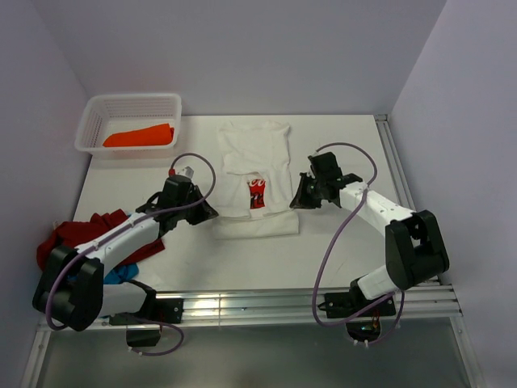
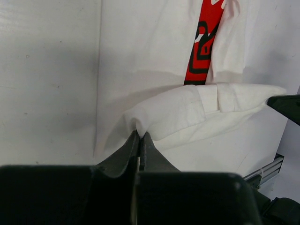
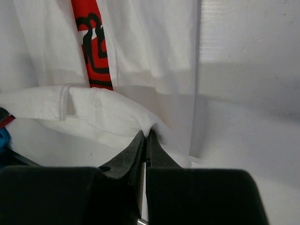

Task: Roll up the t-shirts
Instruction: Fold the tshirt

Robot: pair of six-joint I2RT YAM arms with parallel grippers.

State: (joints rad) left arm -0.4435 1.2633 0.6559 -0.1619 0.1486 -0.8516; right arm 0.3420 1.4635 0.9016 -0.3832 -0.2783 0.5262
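Left wrist view: the left claw [image 2: 140, 134] is pressed together, pinching the near edge of the white t-shirt [image 2: 150, 56], and the cloth rises into a soft fold just past its tips. In the right wrist view, the right claw [image 3: 146, 135] is likewise closed on that same edge at the opposite end. Beyond and between both claws lies the red chest print [image 2: 202, 42], folded to a narrow strip. Its black lettering cannot be read. Behind the left claw, a dark red t-shirt [image 1: 85, 232] and a blue t-shirt [image 1: 121, 275] lie heaped.

Table [image 1: 339, 242], white: white t-shirt [image 1: 254, 145] (red print) centre; basket [image 1: 133, 99] 11 o'clock; dark red t-shirt [image 1: 69, 234], blue t-shirt [image 1: 121, 275] 8 o'clock.
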